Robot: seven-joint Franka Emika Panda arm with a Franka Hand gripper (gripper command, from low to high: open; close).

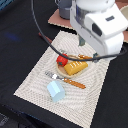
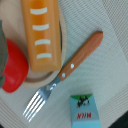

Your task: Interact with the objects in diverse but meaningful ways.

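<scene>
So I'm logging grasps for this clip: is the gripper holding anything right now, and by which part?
No, it is holding nothing. The gripper is open and empty in the exterior view, and the wrist view shows nothing held, only the bread block, tomato, fork and milk carton lying loose.

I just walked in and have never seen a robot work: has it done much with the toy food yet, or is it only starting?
Apparently only starting. Nothing looks handled: the yellow ridged bread-like block and red round tomato sit together on a small wooden plate, the wooden-handled fork beside them, and the pale blue milk carton lies alone on the placemat. The arm hovers above; its fingers are open and empty. All interaction remains.
</scene>
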